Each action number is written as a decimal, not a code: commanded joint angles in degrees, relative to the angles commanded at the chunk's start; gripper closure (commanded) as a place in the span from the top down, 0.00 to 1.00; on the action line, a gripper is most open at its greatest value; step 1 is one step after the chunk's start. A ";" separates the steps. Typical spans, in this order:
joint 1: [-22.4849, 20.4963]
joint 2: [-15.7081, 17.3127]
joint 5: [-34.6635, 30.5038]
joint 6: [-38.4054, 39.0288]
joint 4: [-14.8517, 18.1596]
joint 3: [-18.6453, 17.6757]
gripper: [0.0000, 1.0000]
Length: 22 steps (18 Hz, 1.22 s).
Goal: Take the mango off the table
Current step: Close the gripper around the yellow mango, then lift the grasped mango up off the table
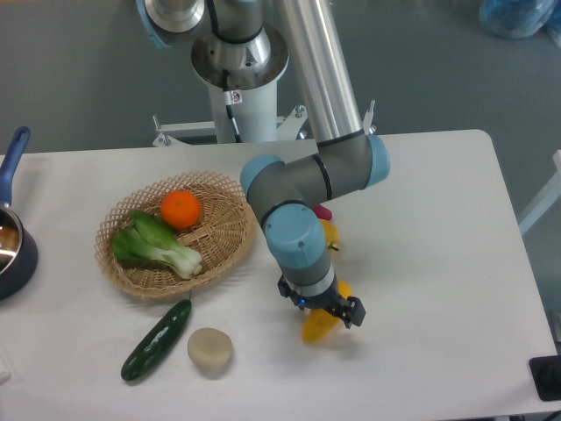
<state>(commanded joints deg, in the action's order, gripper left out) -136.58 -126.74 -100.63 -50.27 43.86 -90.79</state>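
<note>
The mango (315,330) is a smooth yellow-orange oval lying on the white table (438,219), front of centre. My gripper (320,306) is lowered right onto it and covers its middle, so only the lower end and a sliver at the upper right show. The jaws stand open, one finger on each side of the fruit, and I see no grip on it.
A wicker basket (230,230) at the left holds an orange (181,209) and bok choy (158,246). A cucumber (156,340) and a pale round disc (210,347) lie front left. A yellow pepper (330,235) and a purple item (323,212) peek out behind my arm. A blue pot (13,250) sits at the left edge.
</note>
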 joint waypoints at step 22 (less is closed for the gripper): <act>-9.31 15.11 9.93 -5.25 14.41 -1.75 0.16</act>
<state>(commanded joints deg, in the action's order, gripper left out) -145.89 -111.63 -90.71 -55.52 58.27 -92.55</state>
